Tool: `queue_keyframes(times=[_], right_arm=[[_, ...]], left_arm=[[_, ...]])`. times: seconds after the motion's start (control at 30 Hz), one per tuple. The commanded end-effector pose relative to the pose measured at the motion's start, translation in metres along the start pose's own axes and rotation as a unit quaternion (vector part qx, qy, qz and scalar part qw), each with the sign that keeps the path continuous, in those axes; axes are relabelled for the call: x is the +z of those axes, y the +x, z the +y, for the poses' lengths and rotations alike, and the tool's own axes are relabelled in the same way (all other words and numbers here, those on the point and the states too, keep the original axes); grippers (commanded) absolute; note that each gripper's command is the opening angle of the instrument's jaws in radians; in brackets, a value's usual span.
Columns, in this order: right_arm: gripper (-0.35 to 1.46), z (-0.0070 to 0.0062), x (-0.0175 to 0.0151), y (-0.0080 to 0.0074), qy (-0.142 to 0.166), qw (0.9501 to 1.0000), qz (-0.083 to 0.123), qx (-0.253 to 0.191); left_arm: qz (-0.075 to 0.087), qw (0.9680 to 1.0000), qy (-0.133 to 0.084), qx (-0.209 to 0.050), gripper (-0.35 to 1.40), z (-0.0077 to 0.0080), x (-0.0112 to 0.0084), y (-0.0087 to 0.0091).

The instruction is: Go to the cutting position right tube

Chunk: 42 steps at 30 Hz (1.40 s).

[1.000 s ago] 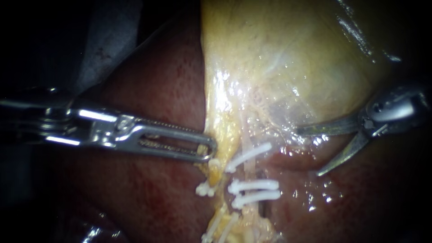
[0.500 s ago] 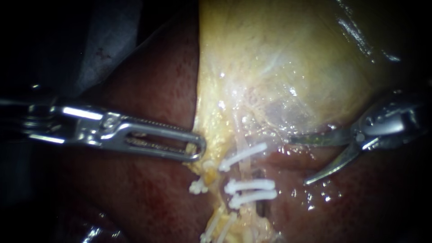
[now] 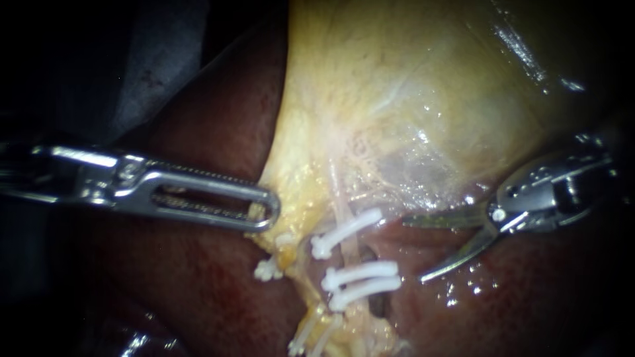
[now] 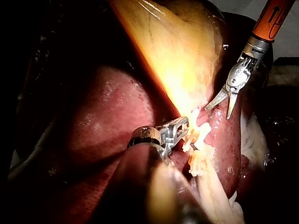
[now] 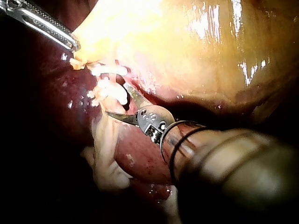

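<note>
Right instrument (image 3: 414, 250) has its curved blades spread fairly wide, with nothing between them and nothing gripped. The tips sit just to the right of the white clips (image 3: 360, 271), near but not touching as far as I can see. The right tube (image 3: 348, 254) runs down from the gallbladder (image 3: 397, 99) through those clips, one above and two stacked below, with a short bare stretch in between. Left instrument (image 3: 264, 213) is clamped on the gallbladder's yellow lower edge, tenting it out over the liver (image 3: 218, 132)
</note>
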Motion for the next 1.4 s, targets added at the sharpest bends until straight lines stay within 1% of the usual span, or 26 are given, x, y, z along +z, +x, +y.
queue_keyframes(times=[0.03,0.17,0.23,0.57,0.77,0.87,1.03,1.17,1.27,1.4], right_arm=[[0.76,0.0001,0.0004,0.0,0.002,1.0,-0.002,0.005],[0.73,0.0002,0.0013,-0.0002,0.006,0.9999,-0.003,0.013],[0.68,0.0004,0.0019,-0.0002,0.009,0.9997,-0.007,0.02],[0.64,0.0011,0.0041,0.0003,0.013,0.9995,-0.011,0.025],[0.54,0.0014,0.0048,0.0006,0.016,0.9993,-0.012,0.032],[0.52,0.0016,0.0052,0.0008,0.018,0.9992,-0.012,0.033],[0.42,0.0017,0.006,0.0008,0.022,0.9988,-0.015,0.04],[0.39,0.0019,0.0068,0.0009,0.025,0.9988,-0.016,0.038],[0.31,0.002,0.0071,0.0011,0.025,0.9987,-0.016,0.041],[0.24,0.0022,0.0073,0.0012,0.024,0.9986,-0.016,0.044]], left_arm=[[0.0,1.0,0.0,0.0,-0.35,-0.0001,-0.0001,0.0],[0.001,1.0,-0.001,-0.001,-0.35,-0.0004,-0.0004,-0.0001],[0.001,1.0,-0.001,-0.001,-0.35,-0.0005,-0.0005,-0.0001],[0.001,1.0,-0.001,-0.002,-0.35,-0.0007,-0.0007,-0.0001],[0.001,1.0,-0.001,-0.002,-0.35,-0.0007,-0.0007,-0.0001],[0.001,1.0,-0.001,-0.002,-0.35,-0.0007,-0.0008,-0.0001],[0.001,1.0,-0.001,-0.002,-0.35,-0.0007,-0.0008,-0.0001],[0.001,1.0,-0.001,-0.002,-0.35,-0.0007,-0.0008,-0.0001],[0.001,1.0,-0.001,-0.002,-0.35,-0.0007,-0.0008,-0.0001],[0.001,1.0,-0.001,-0.002,-0.35,-0.0007,-0.0008,-0.0001]])
